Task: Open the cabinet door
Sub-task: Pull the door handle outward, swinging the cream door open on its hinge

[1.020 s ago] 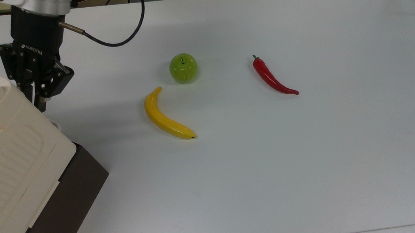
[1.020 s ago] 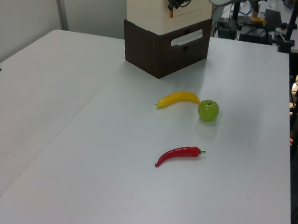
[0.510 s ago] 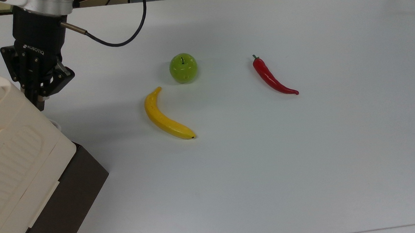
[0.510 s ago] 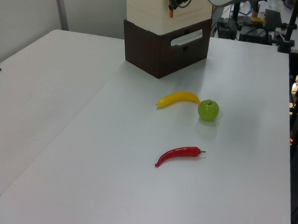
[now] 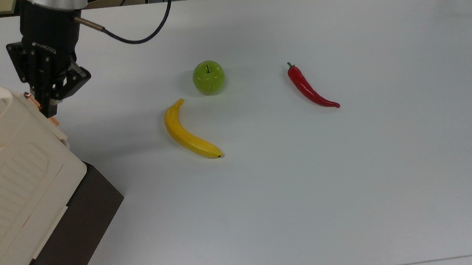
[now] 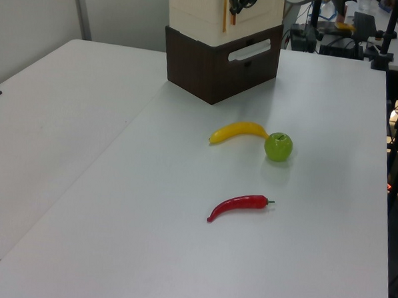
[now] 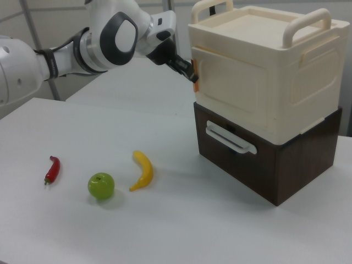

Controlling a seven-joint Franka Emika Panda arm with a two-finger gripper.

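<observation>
**Gripper at the cabinet door's edge**

We see our gripper [image 5: 50,107] at the upper corner of the cabinet [image 7: 264,99], its fingers closed together on the copper-coloured handle of the cabinet door [image 7: 231,82], which stands slightly ajar. The cabinet sits at the top view's left on the white table [image 5: 306,185]. A banana [image 5: 187,134], green apple [image 5: 208,77] and red chilli [image 5: 309,88] lie well apart from it.

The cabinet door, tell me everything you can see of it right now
The cabinet door is a flat cream panel, plastic by its look, with a recessed rectangular field and rounded corners, set upright in the cream upper part of the cabinet, above the dark brown base. In the right view its left edge stands slightly out, with copper-coloured fittings showing there. The claw sits at that edge; contact looks likely but is not certain.
</observation>
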